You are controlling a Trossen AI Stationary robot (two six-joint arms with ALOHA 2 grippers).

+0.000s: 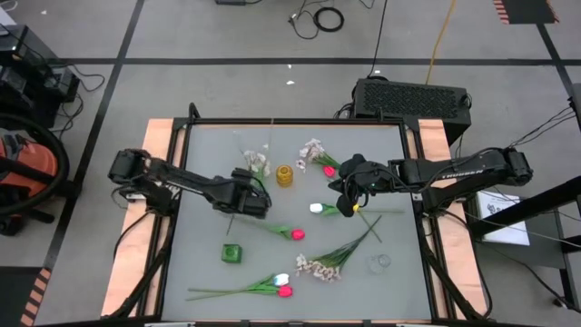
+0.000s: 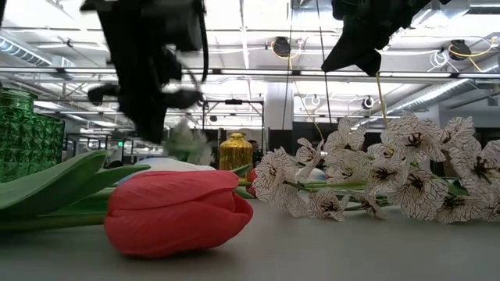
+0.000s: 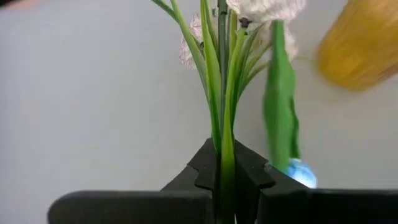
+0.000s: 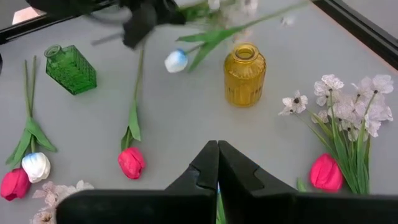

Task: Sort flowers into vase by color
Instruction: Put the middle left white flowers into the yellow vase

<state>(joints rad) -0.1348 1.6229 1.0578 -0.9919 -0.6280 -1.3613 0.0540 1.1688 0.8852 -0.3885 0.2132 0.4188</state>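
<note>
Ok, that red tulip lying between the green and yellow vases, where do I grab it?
Grip the red tulip by its bare stem just beyond the leaf, straight down from above, end effector fingers across it: it lies flat and the bloom is bulky. The stem's far end runs near the left end effector, so stay by the leaf.
</note>
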